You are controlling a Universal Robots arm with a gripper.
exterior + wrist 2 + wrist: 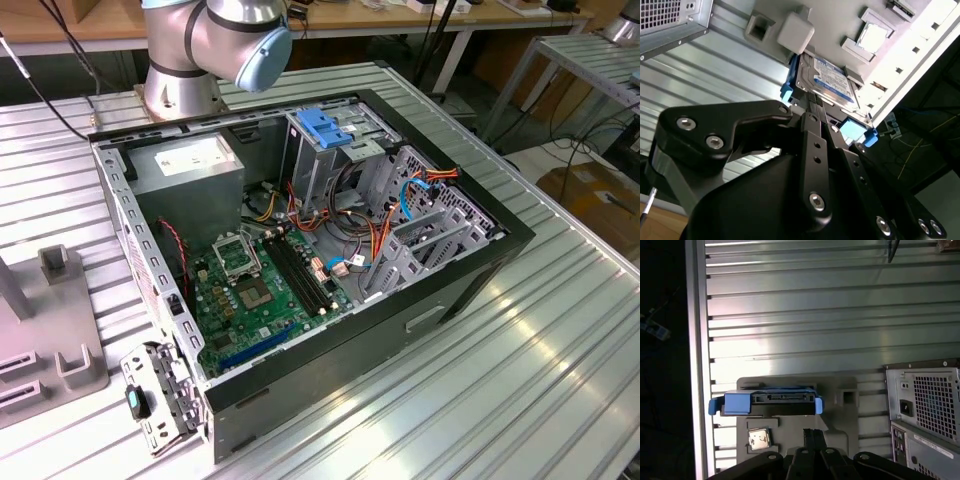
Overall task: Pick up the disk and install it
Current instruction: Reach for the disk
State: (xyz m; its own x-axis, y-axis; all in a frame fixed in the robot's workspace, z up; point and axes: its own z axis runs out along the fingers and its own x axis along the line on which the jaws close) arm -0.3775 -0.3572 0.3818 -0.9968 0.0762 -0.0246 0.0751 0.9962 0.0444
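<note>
The disk (782, 399) stands on edge in a slot of a grey holder (840, 415), its connector side facing the first wrist view, with blue frame ends at both sides. In the second wrist view its silver face and blue-banded white label (832, 80) show. My gripper (814, 432) hangs just short of the disk's edge, its black fingers (815, 130) lying close together with nothing seen between them. In the second wrist view the gripper (817, 107) reaches the disk's near rim; whether it touches I cannot tell.
The open computer case (450, 290) lies on the ribbed metal table (520, 400), with a blue latch (325, 125) over its drive cage and a grey power supply (190, 165). Its rear panel (930, 405) stands beside the holder. A small silver square part (757, 439) sits in the holder.
</note>
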